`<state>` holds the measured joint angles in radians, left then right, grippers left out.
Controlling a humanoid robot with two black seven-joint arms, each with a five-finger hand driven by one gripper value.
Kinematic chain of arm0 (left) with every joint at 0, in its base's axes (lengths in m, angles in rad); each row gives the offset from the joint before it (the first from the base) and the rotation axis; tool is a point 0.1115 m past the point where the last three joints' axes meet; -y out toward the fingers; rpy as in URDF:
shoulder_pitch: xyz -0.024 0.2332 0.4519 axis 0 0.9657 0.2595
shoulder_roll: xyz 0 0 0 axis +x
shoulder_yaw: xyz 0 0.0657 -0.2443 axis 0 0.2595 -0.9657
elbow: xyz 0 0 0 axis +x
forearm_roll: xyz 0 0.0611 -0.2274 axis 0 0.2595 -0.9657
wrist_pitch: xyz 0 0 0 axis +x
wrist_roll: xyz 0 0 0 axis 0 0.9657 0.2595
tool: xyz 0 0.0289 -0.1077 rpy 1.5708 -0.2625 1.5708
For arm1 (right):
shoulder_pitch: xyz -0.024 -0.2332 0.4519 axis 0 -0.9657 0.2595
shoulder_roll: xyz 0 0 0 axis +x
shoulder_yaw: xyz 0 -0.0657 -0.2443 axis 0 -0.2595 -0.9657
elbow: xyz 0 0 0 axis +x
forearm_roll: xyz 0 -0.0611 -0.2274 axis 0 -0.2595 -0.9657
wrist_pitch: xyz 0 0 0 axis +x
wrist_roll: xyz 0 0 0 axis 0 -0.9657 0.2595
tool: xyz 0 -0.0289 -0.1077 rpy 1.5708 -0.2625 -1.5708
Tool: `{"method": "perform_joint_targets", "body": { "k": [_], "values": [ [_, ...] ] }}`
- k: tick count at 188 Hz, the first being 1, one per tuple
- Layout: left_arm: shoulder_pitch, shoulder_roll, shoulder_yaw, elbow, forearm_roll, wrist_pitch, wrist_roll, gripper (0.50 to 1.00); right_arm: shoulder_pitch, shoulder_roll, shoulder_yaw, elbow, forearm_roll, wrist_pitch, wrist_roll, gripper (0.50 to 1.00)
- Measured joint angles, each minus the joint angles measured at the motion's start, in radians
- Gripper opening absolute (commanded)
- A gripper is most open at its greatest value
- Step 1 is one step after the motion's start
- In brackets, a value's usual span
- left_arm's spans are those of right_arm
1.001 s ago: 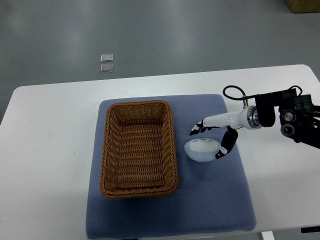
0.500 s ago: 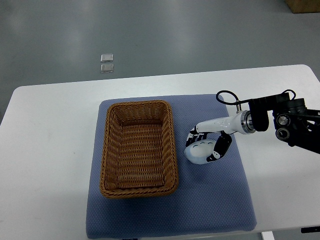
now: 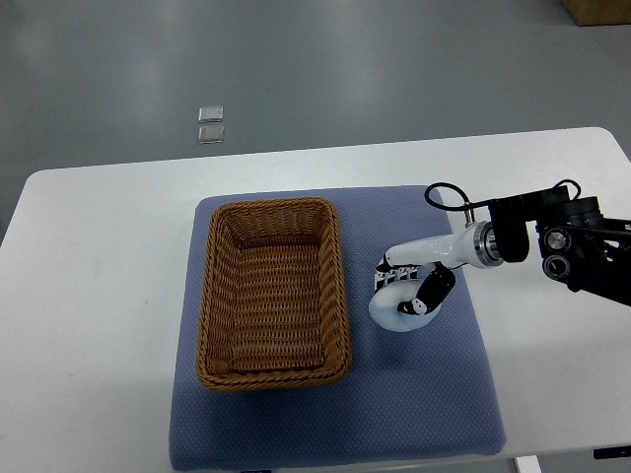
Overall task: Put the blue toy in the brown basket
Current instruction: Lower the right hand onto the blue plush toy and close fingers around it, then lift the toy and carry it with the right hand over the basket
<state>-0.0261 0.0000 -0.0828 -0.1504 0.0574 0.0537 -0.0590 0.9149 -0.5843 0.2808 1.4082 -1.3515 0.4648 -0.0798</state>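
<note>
grey floor fills the far background, smooth and faintly glossy, with two small clear squares [image 3: 210,125] lying on it well beyond the basket. nearer, a white tabletop [image 3: 89,296] with rounded corners carries a blue mat [image 3: 335,424] of fine dimpled fabric, and on that mat sits the brown basket [image 3: 273,293], a deep rectangular tray of tightly woven wicker with a thick braided rim and nothing inside. to the right of the basket, just beside its long wall but not touching it, lies the blue toy [image 3: 396,305], a pale, rounded, soft-looking lump on the mat. the right hand [image 3: 412,286], glossy white shell with black joints, reaches in from the right of the basket and is curled down over the toy, fingers on its far side and thumb on its near side, apparently closed on it; the toy looks not yet lifted. the grasp step seems to be in hand. the next move likely calls for a lift high enough to clear the braided rim, then a short carry leftward over the basket's hollow before letting go. no left arm shows.
</note>
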Motion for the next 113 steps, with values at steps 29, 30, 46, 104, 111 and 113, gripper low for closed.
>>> {"method": "perform_joint_targets", "body": {
  "k": [29, 30, 46, 104, 111, 113],
  "values": [
    [0.000, 0.000, 0.000, 0.000, 0.000, 0.000, 0.000, 1.000, 0.017, -0.009, 0.011, 0.000, 0.001, 0.000, 0.000, 0.521],
    [0.000, 0.000, 0.000, 0.000, 0.000, 0.000, 0.000, 1.000, 0.019, -0.010, 0.011, 0.000, 0.001, 0.000, 0.000, 0.521],
    [0.000, 0.000, 0.000, 0.000, 0.000, 0.000, 0.000, 1.000, 0.045, -0.015, 0.014, -0.001, 0.002, 0.000, 0.000, 0.523],
    [0.000, 0.000, 0.000, 0.000, 0.000, 0.000, 0.001, 1.000, 0.134, -0.019, 0.072, -0.028, 0.004, 0.000, 0.001, 0.527],
    [0.000, 0.000, 0.000, 0.000, 0.000, 0.000, 0.000, 1.000, 0.150, -0.012, 0.079, -0.032, 0.005, -0.006, 0.002, 0.529],
    [0.000, 0.000, 0.000, 0.000, 0.000, 0.000, 0.000, 1.000, 0.153, -0.009, 0.080, -0.033, 0.006, -0.007, 0.002, 0.529]
  ]
}}
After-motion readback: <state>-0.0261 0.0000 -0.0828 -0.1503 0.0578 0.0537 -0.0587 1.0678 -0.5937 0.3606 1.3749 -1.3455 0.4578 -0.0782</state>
